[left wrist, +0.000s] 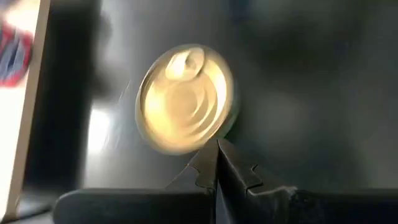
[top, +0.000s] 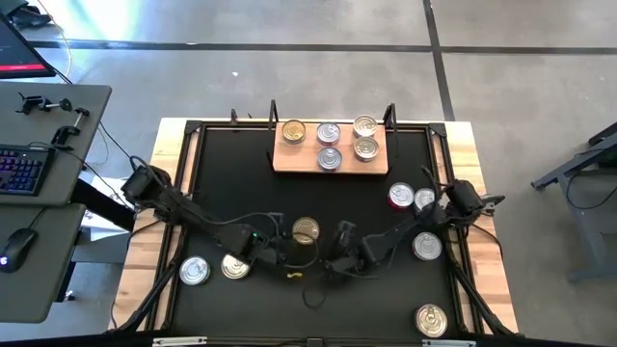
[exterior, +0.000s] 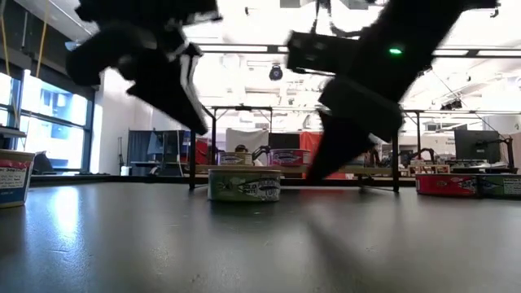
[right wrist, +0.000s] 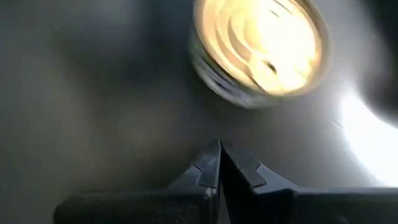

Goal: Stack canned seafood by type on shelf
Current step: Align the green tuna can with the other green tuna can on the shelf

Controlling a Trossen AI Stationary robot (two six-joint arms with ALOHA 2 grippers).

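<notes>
A gold-lidded can [top: 306, 230] [exterior: 244, 184] stands alone on its base at the middle of the black table. My left gripper [top: 281, 241] [left wrist: 216, 149] hovers shut just left of it, its tips by the can's rim [left wrist: 205, 134] and above the can's height in the low view. My right gripper [top: 339, 235] [right wrist: 219, 146] is shut just right of the same can [right wrist: 258, 50], a short gap away and lower down. The wooden shelf [top: 284, 159] at the far middle carries several cans.
Loose cans stand on the table: a silver one [top: 195, 271] and a gold one [top: 235, 266] near left, a red-sided one [top: 401, 196] and two silver ones [top: 424, 200] [top: 427, 246] at right, a gold one [top: 431, 319] near right. Black posts [top: 274, 111] rise at the shelf's ends.
</notes>
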